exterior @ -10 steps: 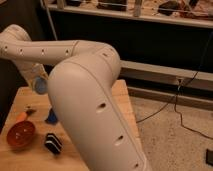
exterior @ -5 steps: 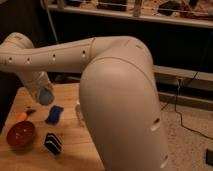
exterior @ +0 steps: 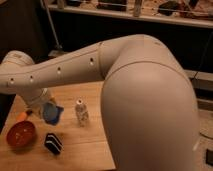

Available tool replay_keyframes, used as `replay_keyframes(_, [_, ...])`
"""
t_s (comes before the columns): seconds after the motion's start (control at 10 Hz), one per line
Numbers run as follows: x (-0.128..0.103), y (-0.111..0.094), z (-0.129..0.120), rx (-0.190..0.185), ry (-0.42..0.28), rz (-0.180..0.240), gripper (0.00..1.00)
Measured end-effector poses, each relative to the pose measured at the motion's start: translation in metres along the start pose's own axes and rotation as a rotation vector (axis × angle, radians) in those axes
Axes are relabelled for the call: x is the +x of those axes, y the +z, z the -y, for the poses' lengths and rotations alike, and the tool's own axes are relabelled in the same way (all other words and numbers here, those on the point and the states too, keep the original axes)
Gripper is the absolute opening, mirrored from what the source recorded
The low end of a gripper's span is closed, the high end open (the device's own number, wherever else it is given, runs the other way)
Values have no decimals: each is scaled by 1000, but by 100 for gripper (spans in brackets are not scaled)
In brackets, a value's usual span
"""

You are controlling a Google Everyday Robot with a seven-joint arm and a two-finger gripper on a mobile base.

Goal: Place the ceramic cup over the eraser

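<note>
Tbl point(exterior: 92, 147) (wood): gripper point(exterior: 46, 106) at ceramic cup point(exterior: 51, 115)

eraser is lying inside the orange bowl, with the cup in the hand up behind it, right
Not quite. The camera view shows the eraser lying on the table beside the orange bowl, not inside it. The cup is in the hand, up behind the eraser.

The rounded light-blue cup point(exterior: 50, 113) hangs tilted at the gripper point(exterior: 45, 107). The eraser point(exterior: 53, 143), a black block with white stripes, lies at its 6 o'clock, apart.
</note>
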Motion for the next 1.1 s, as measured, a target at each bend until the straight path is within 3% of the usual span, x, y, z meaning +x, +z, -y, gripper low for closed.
replay_keyframes(0.5, [36,-11,-29,-8,-34,-35,0])
replay_keyframes(1.1, [49,-18,-59,-83,-121,-39,0])
